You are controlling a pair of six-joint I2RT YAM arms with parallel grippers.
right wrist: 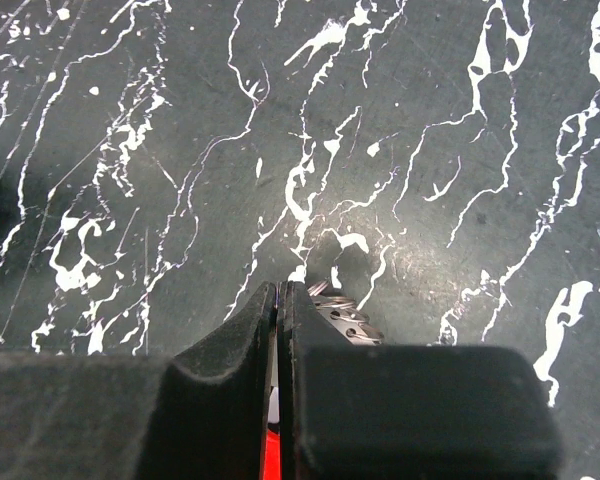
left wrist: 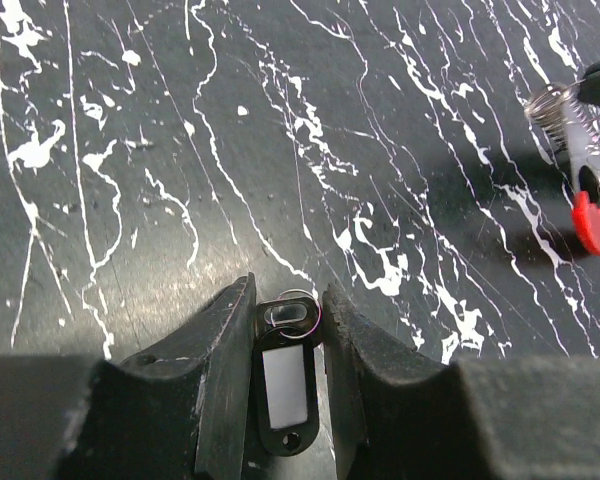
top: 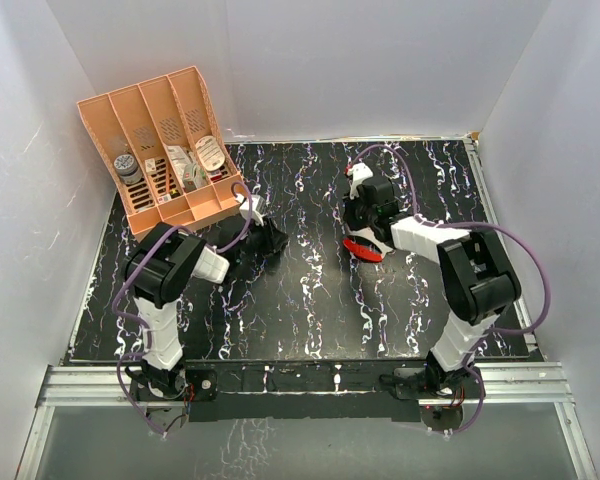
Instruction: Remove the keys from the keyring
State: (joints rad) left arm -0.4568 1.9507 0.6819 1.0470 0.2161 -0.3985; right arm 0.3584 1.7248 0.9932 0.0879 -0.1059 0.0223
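Observation:
The key is a small dark tag with a pale label and a thin ring at its tip. It sits between the fingers of my left gripper, which are opening around it low over the table; this gripper also shows in the top view. The keyring's red oval tag is gripped edge-on by my shut right gripper, with red showing between the fingers. Its coiled metal ring sticks out beside the right finger. The left wrist view shows the red tag and the ring at the far right.
A peach organiser with several small items in its slots stands at the back left, close behind the left arm. The black marbled mat is walled in by white panels on three sides. The two grippers are about a hand's width apart.

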